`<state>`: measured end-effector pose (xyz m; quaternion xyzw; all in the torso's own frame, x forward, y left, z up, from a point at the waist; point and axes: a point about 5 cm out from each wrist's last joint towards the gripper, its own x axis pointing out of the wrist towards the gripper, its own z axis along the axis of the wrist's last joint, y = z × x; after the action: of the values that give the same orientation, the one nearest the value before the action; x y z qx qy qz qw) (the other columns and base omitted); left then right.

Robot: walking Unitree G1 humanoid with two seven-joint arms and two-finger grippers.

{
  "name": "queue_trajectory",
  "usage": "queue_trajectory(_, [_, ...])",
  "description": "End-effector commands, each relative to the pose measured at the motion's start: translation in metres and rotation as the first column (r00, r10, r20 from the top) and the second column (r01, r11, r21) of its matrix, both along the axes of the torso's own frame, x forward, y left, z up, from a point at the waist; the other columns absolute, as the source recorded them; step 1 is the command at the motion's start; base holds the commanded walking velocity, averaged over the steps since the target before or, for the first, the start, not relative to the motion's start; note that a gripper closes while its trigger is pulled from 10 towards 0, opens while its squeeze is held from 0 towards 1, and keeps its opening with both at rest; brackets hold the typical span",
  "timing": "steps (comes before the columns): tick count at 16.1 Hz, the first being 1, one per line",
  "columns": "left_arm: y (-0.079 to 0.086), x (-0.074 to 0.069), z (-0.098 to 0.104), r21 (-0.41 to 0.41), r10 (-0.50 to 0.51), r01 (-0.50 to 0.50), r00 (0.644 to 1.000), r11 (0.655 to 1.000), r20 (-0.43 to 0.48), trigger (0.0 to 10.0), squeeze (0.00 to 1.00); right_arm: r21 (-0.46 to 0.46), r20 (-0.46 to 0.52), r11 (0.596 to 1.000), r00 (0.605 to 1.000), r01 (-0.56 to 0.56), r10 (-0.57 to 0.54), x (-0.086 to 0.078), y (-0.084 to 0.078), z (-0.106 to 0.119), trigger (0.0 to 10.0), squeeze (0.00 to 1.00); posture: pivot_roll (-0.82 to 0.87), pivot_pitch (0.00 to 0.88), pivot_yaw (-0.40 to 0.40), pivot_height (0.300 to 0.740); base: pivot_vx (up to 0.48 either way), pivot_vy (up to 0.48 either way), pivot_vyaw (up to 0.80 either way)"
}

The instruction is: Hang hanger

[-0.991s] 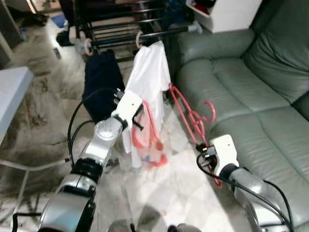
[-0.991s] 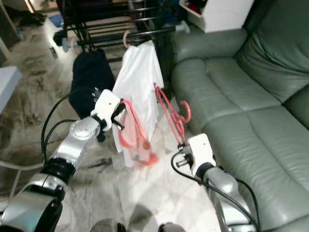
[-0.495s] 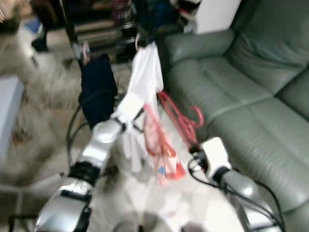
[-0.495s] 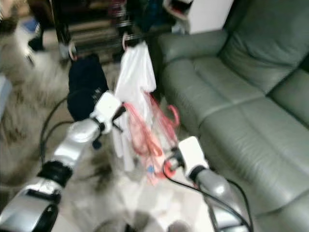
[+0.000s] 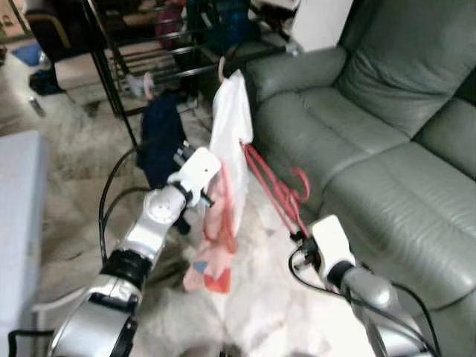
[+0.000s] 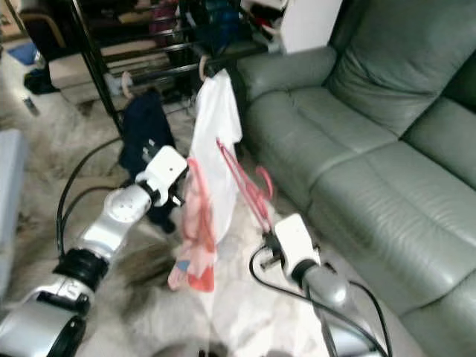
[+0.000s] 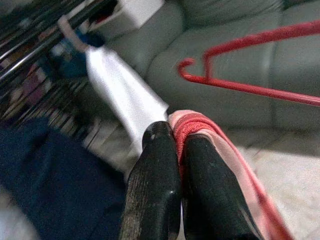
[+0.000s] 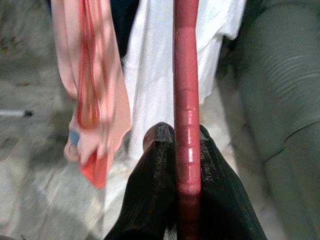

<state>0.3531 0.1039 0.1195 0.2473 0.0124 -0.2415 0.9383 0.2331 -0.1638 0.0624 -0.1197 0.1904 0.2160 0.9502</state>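
1. Right gripper (image 8: 181,145): jaws clamped on the bar of a red hanger (image 5: 277,195), bar pinched betw. both black fingers (image 8: 155,200).
2. Red hanger sticks up & away from the right gripper, tilted; hook end (image 5: 301,178) free in the air in front of the sofa (image 5: 372,126), not on any rail.
3. Left gripper (image 7: 175,145): jaws closed on the red ribbed trim of a pink garment (image 5: 214,245). Garment hangs down below the gripper, over the floor (image 5: 74,193).
4. White shirt (image 5: 232,141) hangs from a pale hanger hook (image 5: 221,68) on the black clothes rack (image 5: 111,82), just behind the pink garment; from the head cam they overlap.
5. Dark navy garment (image 5: 163,141) also hangs on the rack, on the robot's left of the white shirt, near the left arm (image 5: 149,230).
6. Red hanger is betw. white shirt & sofa, close to the shirt's edge; touching or not, can't tell.
7. Grey-green sofa takes up the robot's right side; a white cabinet (image 5: 320,18) stands behind its arm.
8. A pale surface (image 5: 18,216) shows at the robot's left.
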Motion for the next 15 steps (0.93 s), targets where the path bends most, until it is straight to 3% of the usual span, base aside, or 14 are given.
queue_trajectory(1, [0.000, 0.007, 0.013, -0.009, 0.023, -0.022, 0.999, 1.000, 0.047, 10.0, 0.00, -0.023, 0.009, 1.000, 1.000, -0.013, 0.014, 0.003, -0.005, 0.007, 10.0, 0.00, -0.08, 0.026, 0.051, 0.740, 0.000, 0.000, 0.00])
queue_trajectory(6, [-0.002, 0.016, 0.036, -0.136, -0.017, 0.027, 0.997, 0.990, 0.079, 10.0, 0.00, -0.056, -0.005, 0.996, 0.997, -0.074, 0.074, 0.003, -0.013, 0.012, 10.0, 0.00, -0.09, 0.029, 0.060, 0.740, 0.000, 0.000, 0.00])
queue_trajectory(11, [-0.006, 0.012, 0.033, -0.172, -0.037, 0.051, 0.996, 0.984, 0.083, 10.0, 0.00, -0.047, -0.021, 0.994, 0.995, -0.098, 0.097, 0.000, -0.003, 0.008, 10.0, 0.00, -0.08, 0.026, 0.066, 0.740, 0.000, -0.386, 0.00])
queue_trajectory(15, [-0.007, 0.008, 0.033, -0.236, -0.060, 0.076, 0.995, 0.969, 0.074, 10.0, 0.00, -0.044, -0.013, 0.995, 0.996, -0.089, 0.089, 0.002, -0.004, 0.009, 10.0, 0.00, -0.07, 0.025, 0.071, 0.740, 0.000, 0.000, 0.00])
